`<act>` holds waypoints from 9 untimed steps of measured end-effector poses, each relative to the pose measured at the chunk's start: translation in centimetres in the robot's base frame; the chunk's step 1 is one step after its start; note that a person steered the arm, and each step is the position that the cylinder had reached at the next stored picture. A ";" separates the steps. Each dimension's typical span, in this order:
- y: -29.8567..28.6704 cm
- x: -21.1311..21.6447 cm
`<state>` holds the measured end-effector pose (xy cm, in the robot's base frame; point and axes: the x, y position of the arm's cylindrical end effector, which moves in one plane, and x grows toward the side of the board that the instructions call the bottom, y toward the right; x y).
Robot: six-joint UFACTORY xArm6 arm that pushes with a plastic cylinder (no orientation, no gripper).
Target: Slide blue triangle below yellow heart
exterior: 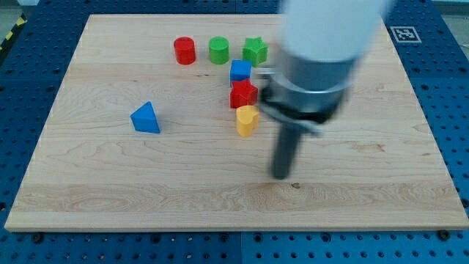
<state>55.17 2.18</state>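
Resting on the worktop (88, 198), my tip (281, 176) touches no block; there is no claw here, only a bare rod, so nothing is held. Yellow heart (247, 120) sits near, at about 11 o'clock from the tip. Blue triangle (146, 118) lies well apart at roughly 10 o'clock, left of the heart. Likely next: get round to the triangle's left and push rightward and down.

A pale wooden tabletop (381, 147) with visible grain fills most of my view, lying on a blue perforated base (29, 88) dotted with rows of holes. A black-and-white square marker (404, 34) sits at the view's top right, under even lighting.
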 end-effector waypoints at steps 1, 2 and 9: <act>-12.3 -0.6; -21.1 -4.4; -11.2 -5.0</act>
<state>50.18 -8.98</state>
